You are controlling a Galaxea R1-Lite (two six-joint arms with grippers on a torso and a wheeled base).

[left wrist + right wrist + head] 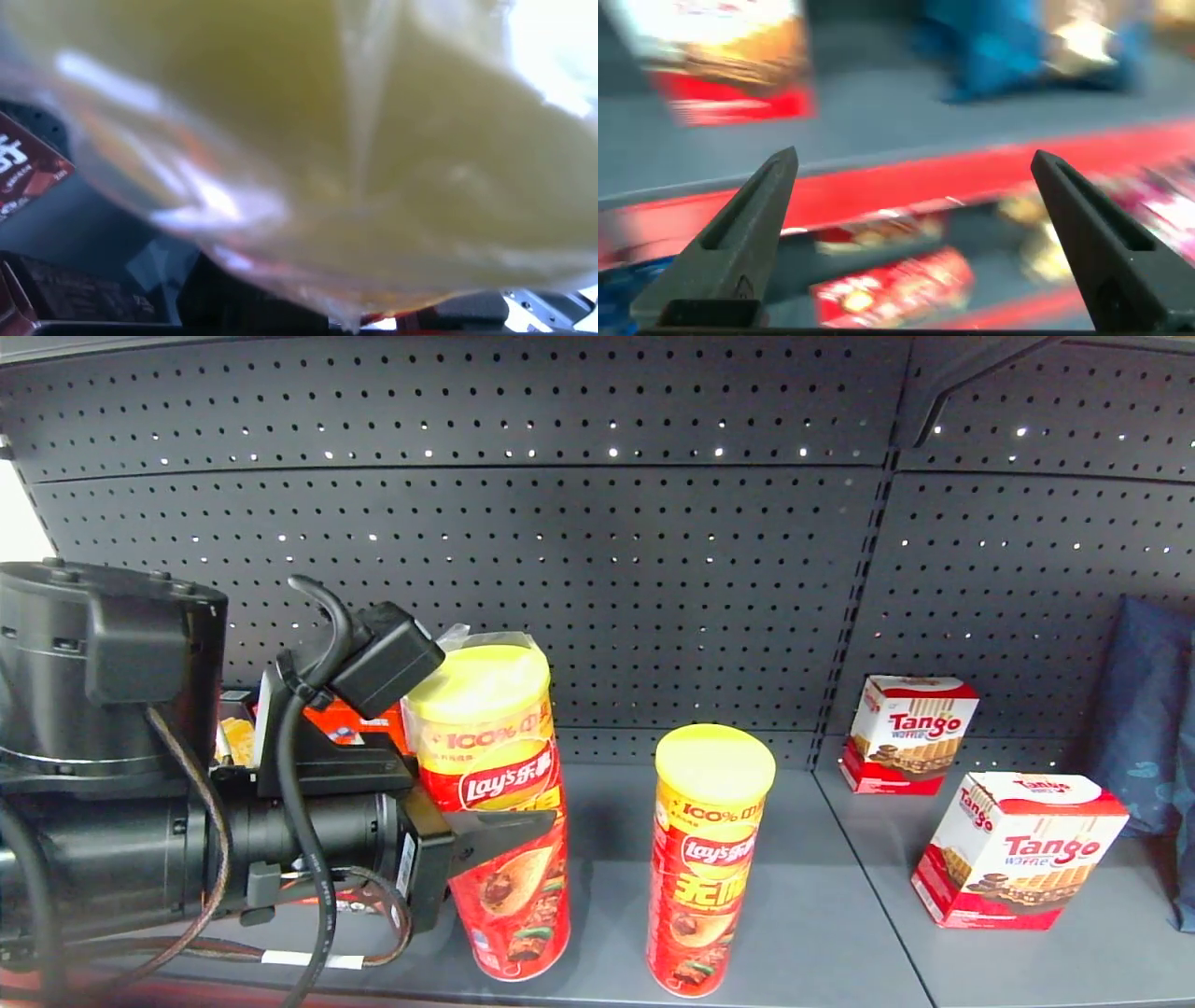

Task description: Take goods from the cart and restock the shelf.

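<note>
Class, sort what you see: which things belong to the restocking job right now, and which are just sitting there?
In the job: left gripper, jaws shut on the held chip can; the shelf.
Just sitting: second chip can; back wafer box; front wafer box; blue bag.

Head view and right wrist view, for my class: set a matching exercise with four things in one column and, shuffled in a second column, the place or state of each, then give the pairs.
Column one
1. left chip can
2. right chip can
3. rear wafer box
4. right gripper

Column two
A. open, holding nothing
B. upright and ungripped on the shelf, yellow lid on
C. held by the left gripper
D. close to the pegboard back wall

Pairs: 1-C, 2-B, 3-D, 4-A
</note>
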